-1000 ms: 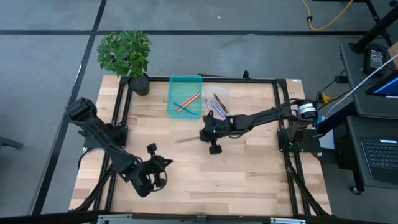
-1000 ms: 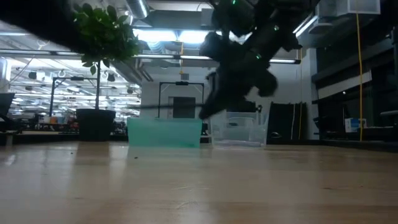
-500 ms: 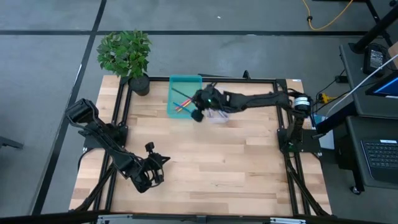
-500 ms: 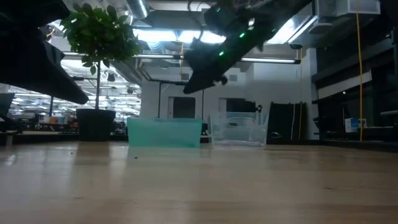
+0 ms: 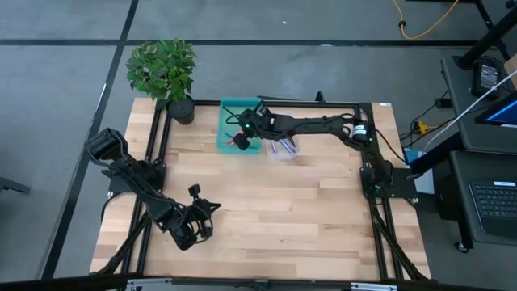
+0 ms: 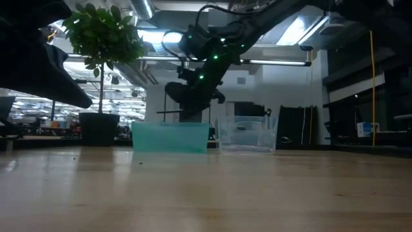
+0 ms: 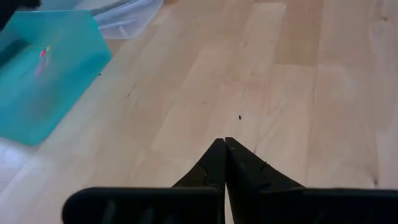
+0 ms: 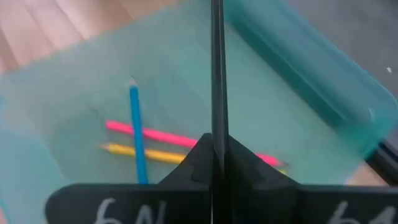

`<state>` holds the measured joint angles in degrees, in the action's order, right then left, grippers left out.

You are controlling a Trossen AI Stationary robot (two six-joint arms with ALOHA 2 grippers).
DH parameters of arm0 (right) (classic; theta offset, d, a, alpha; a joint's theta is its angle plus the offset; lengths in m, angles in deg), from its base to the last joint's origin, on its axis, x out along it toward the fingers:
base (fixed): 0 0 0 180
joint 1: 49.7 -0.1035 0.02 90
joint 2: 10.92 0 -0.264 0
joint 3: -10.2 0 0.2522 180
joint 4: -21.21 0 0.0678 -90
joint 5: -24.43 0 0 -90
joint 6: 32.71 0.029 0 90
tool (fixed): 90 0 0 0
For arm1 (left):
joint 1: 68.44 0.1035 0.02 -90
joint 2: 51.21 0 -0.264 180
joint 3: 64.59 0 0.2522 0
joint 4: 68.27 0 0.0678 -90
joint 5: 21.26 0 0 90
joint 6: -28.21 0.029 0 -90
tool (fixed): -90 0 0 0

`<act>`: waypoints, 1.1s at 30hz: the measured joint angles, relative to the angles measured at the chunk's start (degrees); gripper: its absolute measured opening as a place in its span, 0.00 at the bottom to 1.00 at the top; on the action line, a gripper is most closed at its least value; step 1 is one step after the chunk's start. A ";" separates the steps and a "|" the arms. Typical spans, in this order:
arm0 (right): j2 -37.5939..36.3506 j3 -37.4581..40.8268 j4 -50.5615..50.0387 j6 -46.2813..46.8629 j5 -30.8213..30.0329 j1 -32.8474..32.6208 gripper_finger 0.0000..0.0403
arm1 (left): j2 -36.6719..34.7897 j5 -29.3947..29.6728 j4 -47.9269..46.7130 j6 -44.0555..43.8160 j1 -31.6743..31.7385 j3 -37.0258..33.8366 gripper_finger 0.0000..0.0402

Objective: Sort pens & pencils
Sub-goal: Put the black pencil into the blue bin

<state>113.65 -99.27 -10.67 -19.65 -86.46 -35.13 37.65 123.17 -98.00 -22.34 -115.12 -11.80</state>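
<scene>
My right gripper (image 5: 245, 129) hangs over the teal tray (image 5: 229, 139) at the table's far side, shut on a dark thin pencil (image 8: 216, 62). In the low view this pencil (image 6: 168, 113) shows just above the tray's rim. A blue stick (image 8: 134, 127), a pink one (image 8: 158, 136) and a yellow one (image 8: 140, 152) lie crossed on the tray's floor. The clear tray (image 5: 284, 149) beside it holds more sticks, partly hidden by the right arm. My left gripper (image 7: 224, 142) is shut with nothing in it, above bare wood at the near left (image 5: 202, 217). My right gripper pinches the dark pencil (image 8: 216, 127) between its two fingers. The pencil lies along the fingers, and most of its length sticks out past their tips. The fingers slant down from the table's right. The pencil is lifted clear above the teal tray, roughly level.
A potted plant (image 5: 166, 73) stands at the far left corner beside the teal tray. A black frame (image 5: 323, 103) runs along the table's far, left and right edges. The wooden top (image 5: 291, 218) lies between the arms.
My right gripper has swung from the table's middle toward the far edge and leftward over the teal tray, rolling its wrist, with the dark pencil still in its fingers. My left arm came down a little early on, then kept still.
</scene>
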 joint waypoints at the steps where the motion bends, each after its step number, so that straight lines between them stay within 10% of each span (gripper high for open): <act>1: 0.82 -1.05 -0.07 0.29 -0.14 -0.14 0.04 | 0.00 0.00 0.13 0.48 0.00 0.00 0.00; 28: 5.60 -3.36 -2.99 8.67 1.85 -0.39 0.05 | -0.02 -8.37 3.72 5.59 -0.59 0.02 0.00; 33: 6.24 -3.42 -2.66 8.93 5.32 -0.39 0.18 | -0.04 -8.96 4.20 6.21 -1.13 0.02 0.00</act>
<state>119.89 -102.69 -13.33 -10.72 -81.14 -35.52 37.61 114.21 -93.80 -16.13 -116.25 -11.78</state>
